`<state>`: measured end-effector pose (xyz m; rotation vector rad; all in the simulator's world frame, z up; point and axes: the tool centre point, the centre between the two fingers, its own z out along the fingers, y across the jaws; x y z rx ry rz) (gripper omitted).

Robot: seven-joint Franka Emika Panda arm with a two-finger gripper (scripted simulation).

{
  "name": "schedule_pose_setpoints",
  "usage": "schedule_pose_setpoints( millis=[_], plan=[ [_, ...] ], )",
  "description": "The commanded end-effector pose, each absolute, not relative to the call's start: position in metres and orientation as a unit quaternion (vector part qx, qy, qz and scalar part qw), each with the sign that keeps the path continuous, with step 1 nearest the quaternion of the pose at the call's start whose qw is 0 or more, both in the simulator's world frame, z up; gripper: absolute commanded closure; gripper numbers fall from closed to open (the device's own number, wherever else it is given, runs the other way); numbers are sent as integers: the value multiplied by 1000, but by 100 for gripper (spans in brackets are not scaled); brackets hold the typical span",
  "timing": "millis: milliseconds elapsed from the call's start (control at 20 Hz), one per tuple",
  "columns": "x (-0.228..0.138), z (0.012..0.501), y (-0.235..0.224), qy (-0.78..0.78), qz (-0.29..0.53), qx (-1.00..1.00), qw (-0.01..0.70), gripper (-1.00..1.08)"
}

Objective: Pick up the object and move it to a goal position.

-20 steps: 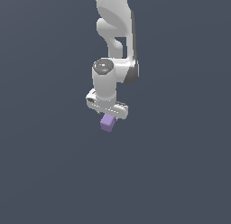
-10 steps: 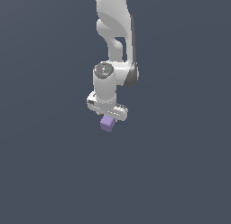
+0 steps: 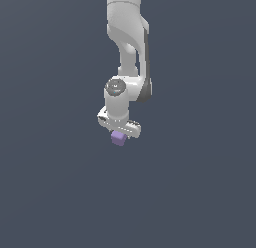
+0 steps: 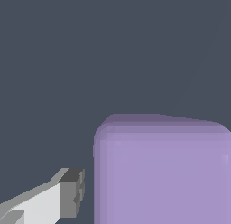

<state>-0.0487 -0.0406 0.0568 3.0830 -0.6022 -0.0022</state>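
The white arm (image 3: pixel 127 47) drops in from the top of the exterior view, bends at the wrist, and ends in the gripper (image 3: pixel 119 133) near the middle of the frame. Right beneath it, tucked against the underside of the white hand, sits the light-purple cube (image 3: pixel 118 138) — small, matte, clearly narrower than the gripper body above it. Only the cube's lower part peeks out below the hand in this view, and its top edge is hidden behind the white housing.

Over to the wrist view, and the cube (image 4: pixel 162 171) fills a big share of the picture, very close to the camera, its rounded edges and flat purple face plain to see. One fingertip (image 4: pixel 71 193) shows just beside it — a white finger with a grey pad, and there is a thin dark gap between that pad and the cube's near face. The other finger is out of frame, so the grip itself cannot be confirmed: I cannot tell whether the jaws are clamped on the cube or merely standing around it.

Everything around is the same flat dark grey-blue backdrop (image 3: pixel 50 192), in both views, with no edge or surface line to place the cube against — whether it is resting on something or lifted cannot be told.
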Motion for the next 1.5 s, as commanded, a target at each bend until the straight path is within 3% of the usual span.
schedule_pose_setpoints(
  millis=[0,800,1450],
  plan=[
    [-48,56,-41,-192,0,981,0,108],
    [-52,63,-31,-191,0,982,0,108],
    [-87,126,51,-192,0,981,0,108]
  ],
)
